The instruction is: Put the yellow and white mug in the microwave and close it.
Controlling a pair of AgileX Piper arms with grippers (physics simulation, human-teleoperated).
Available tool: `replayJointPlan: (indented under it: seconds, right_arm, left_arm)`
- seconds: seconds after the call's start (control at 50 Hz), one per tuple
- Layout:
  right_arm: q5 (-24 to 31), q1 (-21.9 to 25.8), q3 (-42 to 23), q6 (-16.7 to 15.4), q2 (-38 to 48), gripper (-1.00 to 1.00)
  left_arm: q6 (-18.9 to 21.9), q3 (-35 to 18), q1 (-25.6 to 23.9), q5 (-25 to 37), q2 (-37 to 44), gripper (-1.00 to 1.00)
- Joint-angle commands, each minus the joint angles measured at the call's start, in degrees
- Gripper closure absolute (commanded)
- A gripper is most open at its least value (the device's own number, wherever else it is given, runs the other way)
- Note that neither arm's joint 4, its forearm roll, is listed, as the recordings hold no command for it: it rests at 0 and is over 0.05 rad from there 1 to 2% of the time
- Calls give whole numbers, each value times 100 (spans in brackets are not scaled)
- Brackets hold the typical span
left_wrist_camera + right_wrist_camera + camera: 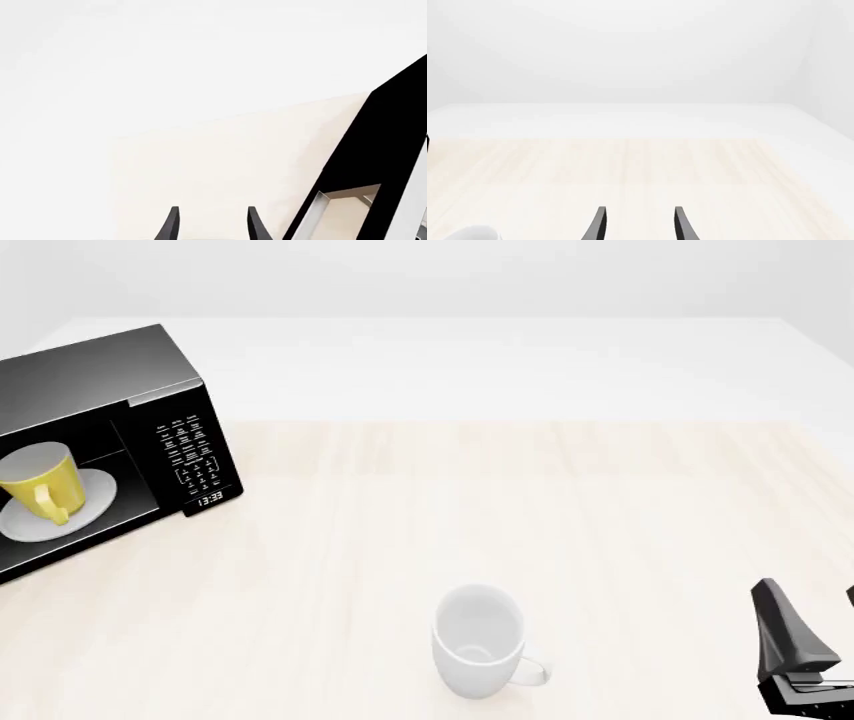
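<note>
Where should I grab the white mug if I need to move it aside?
Take the white mug by its rim on the handle side, coming down from above with the right gripper. It stands upright with its mouth open upward, and its handle points toward that arm's side.

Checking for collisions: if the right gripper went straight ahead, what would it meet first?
Nothing, apparently: the right gripper faces bare table; the white mug sits off to one side.

Clock display on microwave reads 13:33; button markings illegible.
</note>
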Motion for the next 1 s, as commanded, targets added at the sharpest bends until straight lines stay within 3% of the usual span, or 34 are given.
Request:
replayJointPlan:
  seconds: [0.02, 0.34, 1.0]
  right_arm:
    - [0, 0, 0, 0, 0, -100]
    - [0, 0, 0, -1, 0, -100]
    - [0, 0, 0, 0, 0, -100]
  left_arm:
    - [52, 164, -285, -135, 134, -100]
    - [53, 322, -818, -272, 232, -100]
    - [-335, 530, -1967, -501, 434, -100]
